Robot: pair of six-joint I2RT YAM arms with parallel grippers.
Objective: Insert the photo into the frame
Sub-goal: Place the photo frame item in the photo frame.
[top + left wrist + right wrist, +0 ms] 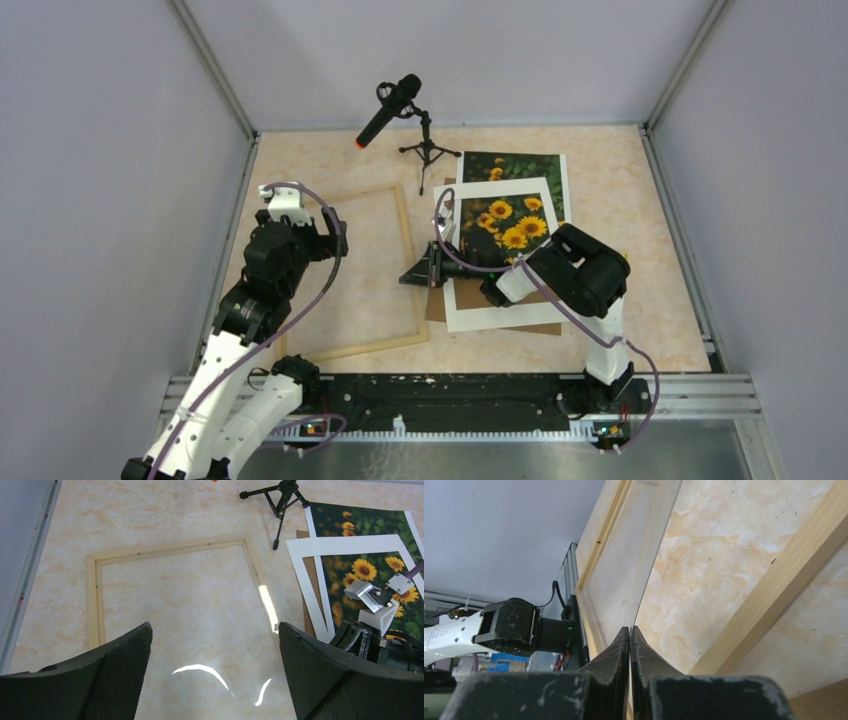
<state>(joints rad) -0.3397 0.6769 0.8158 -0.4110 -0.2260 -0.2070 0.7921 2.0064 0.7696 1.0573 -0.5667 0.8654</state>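
The light wood frame (410, 262) lies flat left of centre, also seen in the left wrist view (95, 595). The sunflower photo (520, 165) lies at the right, mostly under a white windowed mat (490, 305). My left gripper (215, 627) hangs open above the frame's inside, with nothing between its fingers. My right gripper (410, 272) points left at the frame's right strip (784, 575). Its jaws (630, 629) are shut on the edge of a thin clear pane (624, 575) that stretches over the frame's opening.
A brown backing board (436, 303) sticks out under the mat and photo. A microphone on a small tripod (392, 108) stands at the back, near the frame's far right corner. Grey walls close in the table on three sides.
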